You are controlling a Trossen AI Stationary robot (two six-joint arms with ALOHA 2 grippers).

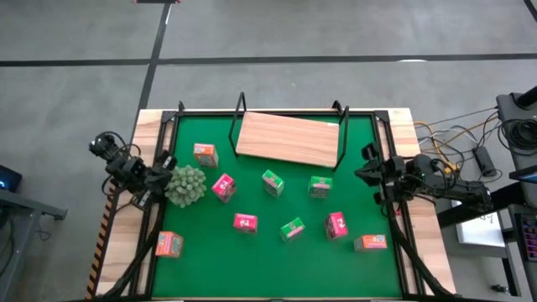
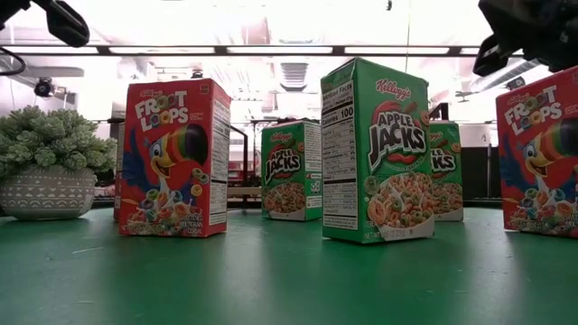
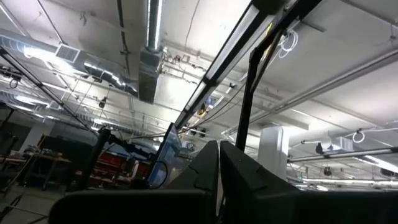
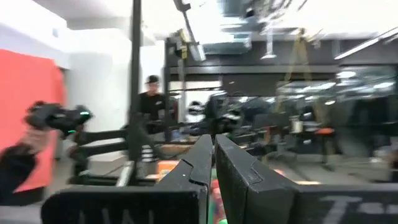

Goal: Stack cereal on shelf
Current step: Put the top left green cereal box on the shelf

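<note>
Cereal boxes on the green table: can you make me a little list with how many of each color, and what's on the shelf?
green boxes: three, e.g.
pink-red boxes: three, e.g.
orange boxes: three, e.g.
shelf: no boxes on it
spiky plant: on the mat's left side
left gripper: fingers shut, holding nothing
right gripper: fingers shut, holding nothing

Two dark arms (cabled), black tools (image 1: 367,174)

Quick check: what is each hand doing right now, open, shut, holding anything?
Left hand: shut, holding nothing, at the table's left edge.
Right hand: shut, holding nothing, at the table's right edge.
</note>
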